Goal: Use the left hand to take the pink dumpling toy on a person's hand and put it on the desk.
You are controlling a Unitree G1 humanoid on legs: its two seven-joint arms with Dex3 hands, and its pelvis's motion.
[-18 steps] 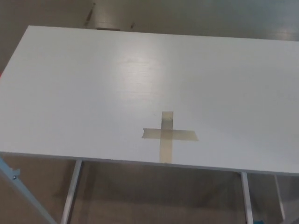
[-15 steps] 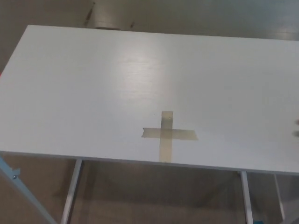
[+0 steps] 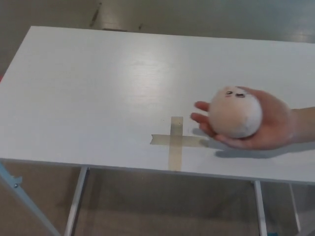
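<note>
Head view: a person's hand (image 3: 268, 125), palm up and fingers loosely cupped, reaches in from the right over the white desk (image 3: 88, 93), cradling the pink dumpling toy (image 3: 235, 112) just right of the tape cross (image 3: 175, 141). Neither robot hand shows, so their fingers cannot be judged

The round, soft, pale pink plush dumpling toy (image 3: 235, 112) rested in the upturned palm of a person's hand (image 3: 268, 129) that reached in from the picture's right edge. Two small dark marks sat near its top, like closed eyes. The hand held it above the white desk (image 3: 98, 88), near the front edge and just right of a beige tape cross (image 3: 176, 141), casting a shadow on the desktop.
</note>
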